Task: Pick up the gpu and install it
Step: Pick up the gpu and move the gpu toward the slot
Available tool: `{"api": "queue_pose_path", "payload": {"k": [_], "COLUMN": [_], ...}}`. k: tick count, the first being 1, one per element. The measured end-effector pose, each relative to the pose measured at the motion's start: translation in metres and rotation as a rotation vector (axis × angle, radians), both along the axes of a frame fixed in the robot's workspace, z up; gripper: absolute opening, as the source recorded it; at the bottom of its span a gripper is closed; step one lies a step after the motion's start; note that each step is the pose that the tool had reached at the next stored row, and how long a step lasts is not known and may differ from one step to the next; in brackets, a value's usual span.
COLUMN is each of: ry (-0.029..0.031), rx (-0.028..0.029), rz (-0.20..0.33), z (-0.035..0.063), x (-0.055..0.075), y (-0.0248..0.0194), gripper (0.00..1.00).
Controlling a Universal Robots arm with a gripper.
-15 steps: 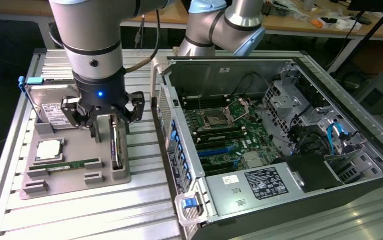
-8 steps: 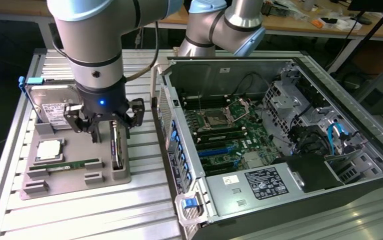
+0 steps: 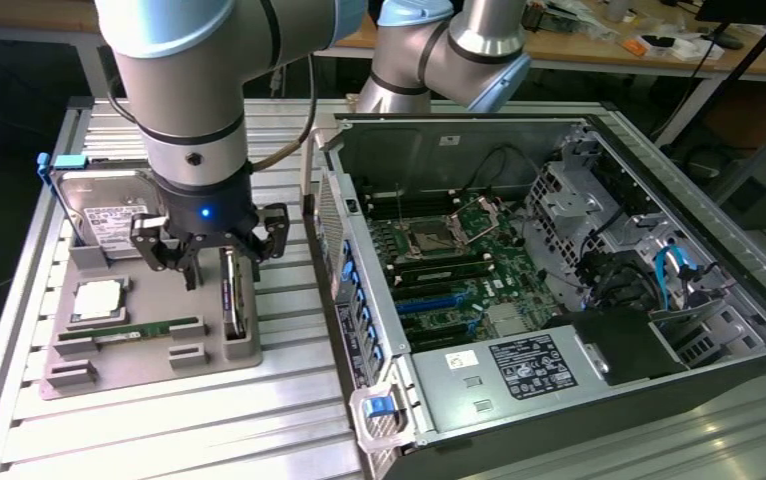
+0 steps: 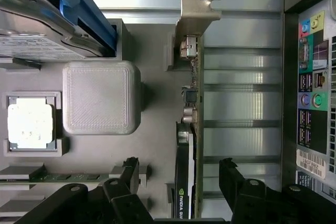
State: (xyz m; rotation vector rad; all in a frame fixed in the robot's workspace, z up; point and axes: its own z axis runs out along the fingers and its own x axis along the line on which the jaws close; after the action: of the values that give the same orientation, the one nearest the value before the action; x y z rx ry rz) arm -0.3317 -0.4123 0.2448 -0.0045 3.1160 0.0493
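1. Your black two-finger gripper (image 3: 219,264) hung open, one jaw on either side of the card, clear of it.
2. The gpu (image 4: 185,177), a thin dark board with a silvery bracket, stood on edge along the grey plastic tray's (image 3: 156,352) edge nearest the open computer case (image 3: 463,140).
3. It looked light, stiff and fragile; the flat faces at mid-length seemed the best hold.

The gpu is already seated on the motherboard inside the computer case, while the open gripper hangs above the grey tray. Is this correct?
Not quite. The exterior view shows the gpu standing on edge in the grey tray, not on the motherboard. The open gripper does hang above that tray.
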Motion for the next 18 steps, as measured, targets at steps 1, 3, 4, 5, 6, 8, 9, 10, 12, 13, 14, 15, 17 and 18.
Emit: {"api": "queue_pose_path", "payload": {"k": [1, 3, 4, 5, 6, 8, 9, 10, 12, 13, 14, 15, 17, 18], "ry": [0.0, -0.0001, -0.0002, -0.0002, -0.0002, -0.0002, -0.0001, -0.0002, -0.0002, -0.0002, -0.0002, -0.0002, -0.0001, -0.0002], "rx": [0.0, 0.0001, 0.0001, 0.0001, 0.0001, 0.0001, 0.0001, 0.0001, 0.0001, 0.0001, 0.0001, 0.0001, 0.0001, 0.0001], "rz": [0.0, 0.0, 0.0, 0.0, 0.0, 0.0, 0.0, 0.0, 0.0, 0.0, 0.0, 0.0, 0.0, 0.0], "z": [0.0, -0.0001, -0.0001, -0.0001, -0.0001, -0.0001, -0.0001, -0.0001, -0.0001, -0.0001, -0.0001, -0.0001, -0.0001, -0.0001], "x": [0.0, 0.0, 0.0, 0.0, 0.0, 0.0, 0.0, 0.0, 0.0, 0.0, 0.0, 0.0, 0.0, 0.0], "y": [0.0, 0.0, 0.0, 0.0, 0.0, 0.0, 0.0, 0.0, 0.0, 0.0, 0.0, 0.0, 0.0, 0.0], "gripper": [0.72, 0.72, 0.72, 0.72, 0.72, 0.71, 0.71, 0.64, 0.52, 0.52, 0.46, 0.4, 0.34, 0.27]}}
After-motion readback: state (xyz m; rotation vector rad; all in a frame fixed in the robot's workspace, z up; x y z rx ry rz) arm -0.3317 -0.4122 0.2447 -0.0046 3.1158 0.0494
